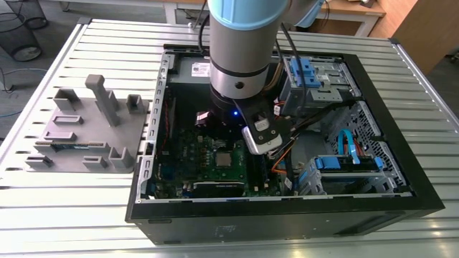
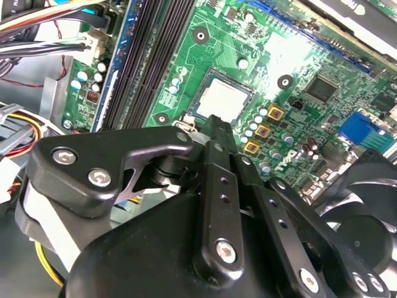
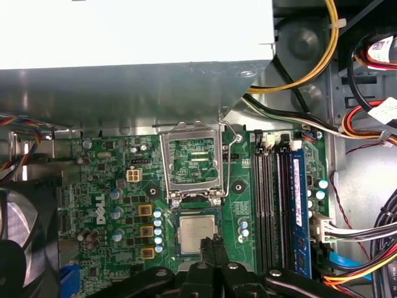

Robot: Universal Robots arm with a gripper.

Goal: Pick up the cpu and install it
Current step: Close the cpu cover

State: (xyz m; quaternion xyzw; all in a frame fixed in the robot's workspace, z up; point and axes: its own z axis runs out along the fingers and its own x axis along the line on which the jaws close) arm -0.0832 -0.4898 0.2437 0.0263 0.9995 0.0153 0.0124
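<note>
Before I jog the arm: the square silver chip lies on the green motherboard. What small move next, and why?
Probably raise the black gripper straight up slightly: the square silver cpu lies flat on the green motherboard, the hinged silver frame stands open, and the shut gripper hangs at the cpu's edge.

One cpu (image 3: 197,231), one tray (image 1: 80,127).

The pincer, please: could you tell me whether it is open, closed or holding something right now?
Pincer: closed, holding nothing, its tip at the edge of the cpu.
</note>
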